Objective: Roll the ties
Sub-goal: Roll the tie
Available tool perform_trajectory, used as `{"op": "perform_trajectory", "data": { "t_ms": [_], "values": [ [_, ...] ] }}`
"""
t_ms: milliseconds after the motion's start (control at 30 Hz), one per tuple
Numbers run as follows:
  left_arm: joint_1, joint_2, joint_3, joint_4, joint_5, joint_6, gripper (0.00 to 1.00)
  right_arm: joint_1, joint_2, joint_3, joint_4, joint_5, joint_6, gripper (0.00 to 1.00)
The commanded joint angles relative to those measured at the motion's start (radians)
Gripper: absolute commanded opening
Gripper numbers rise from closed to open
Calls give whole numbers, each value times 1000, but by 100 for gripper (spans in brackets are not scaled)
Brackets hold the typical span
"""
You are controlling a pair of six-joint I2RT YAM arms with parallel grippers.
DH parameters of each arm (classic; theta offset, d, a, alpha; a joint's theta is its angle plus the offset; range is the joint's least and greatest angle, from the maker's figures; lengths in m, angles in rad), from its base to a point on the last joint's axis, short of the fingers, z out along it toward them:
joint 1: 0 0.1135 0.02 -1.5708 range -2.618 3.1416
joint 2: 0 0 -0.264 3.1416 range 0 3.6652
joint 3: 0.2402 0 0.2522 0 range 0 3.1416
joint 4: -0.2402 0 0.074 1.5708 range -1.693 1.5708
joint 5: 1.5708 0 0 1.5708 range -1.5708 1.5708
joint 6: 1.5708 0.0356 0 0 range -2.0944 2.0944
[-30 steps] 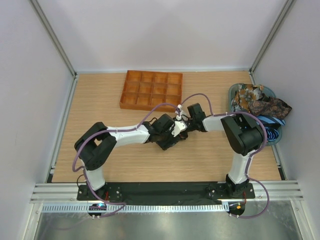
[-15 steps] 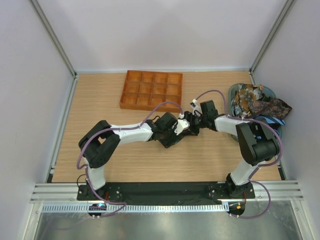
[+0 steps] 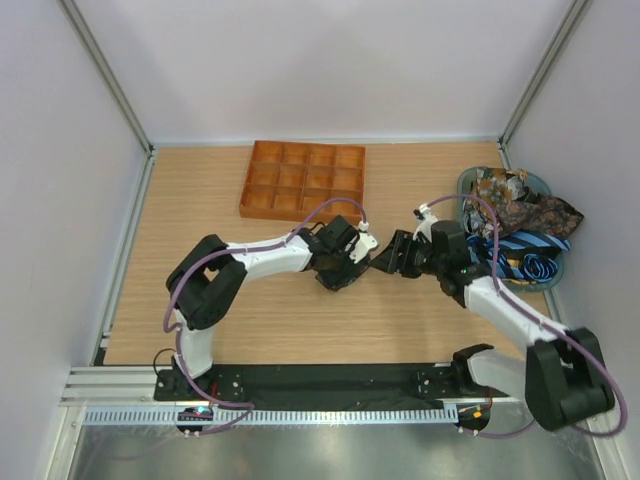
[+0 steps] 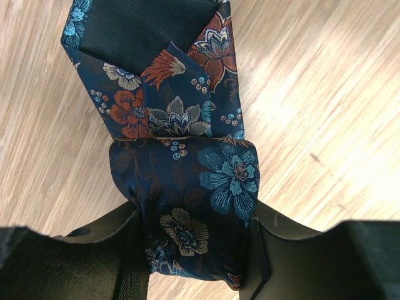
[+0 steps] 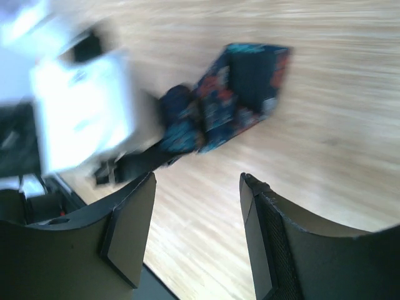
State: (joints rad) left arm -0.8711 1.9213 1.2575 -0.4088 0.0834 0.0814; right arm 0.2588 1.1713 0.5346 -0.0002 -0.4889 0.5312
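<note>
A dark blue floral tie [image 4: 187, 169] is rolled into a thick bundle, its loose pointed end lying on the wooden table [image 4: 325, 94]. My left gripper [image 4: 194, 250] is shut on the roll, one finger on each side. In the top view my left gripper [image 3: 336, 270] is at the table's middle. My right gripper [image 3: 386, 262] is just to its right, open and empty. In the right wrist view the right gripper [image 5: 197, 206] hovers over bare wood, with the tie [image 5: 240, 94] ahead of it. More ties [image 3: 520, 210] are piled at the right.
The pile of ties fills a teal basket [image 3: 463, 186] at the table's right edge, with blue striped ties [image 3: 525, 250] lying inside at its front. An orange gridded tray [image 3: 303, 180] stands at the back centre. Grey walls enclose the table.
My right arm has swung out and its gripper has drawn back to the right, away from the roll. My left gripper has stayed shut on the tie and shifted slightly.
</note>
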Motion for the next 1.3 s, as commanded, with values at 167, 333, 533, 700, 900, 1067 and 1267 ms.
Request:
{"op": "perform_trajectory", "data": {
  "t_ms": [167, 333, 533, 700, 900, 1067, 1267],
  "values": [
    [24, 105, 86, -239, 32, -28, 32, 342, -330, -88, -70, 423, -112, 63],
    [34, 151, 157, -311, 41, -40, 32, 531, -361, -102, -60, 530, -180, 61],
    [37, 199, 218, -386, 47, -49, 31, 897, -137, 36, -121, 892, -273, 61],
    [38, 225, 261, -424, 55, -58, 30, 1103, 106, 253, -239, 1178, -359, 61],
    [37, 240, 290, -466, 64, -60, 30, 1174, 454, 549, -481, 1343, -415, 62],
    [37, 258, 313, -495, 72, -62, 30, 1175, 707, 792, -673, 1486, -441, 64],
    [37, 285, 352, -544, 85, -63, 29, 1131, 901, 945, -839, 1550, -453, 67]
  ]
}}
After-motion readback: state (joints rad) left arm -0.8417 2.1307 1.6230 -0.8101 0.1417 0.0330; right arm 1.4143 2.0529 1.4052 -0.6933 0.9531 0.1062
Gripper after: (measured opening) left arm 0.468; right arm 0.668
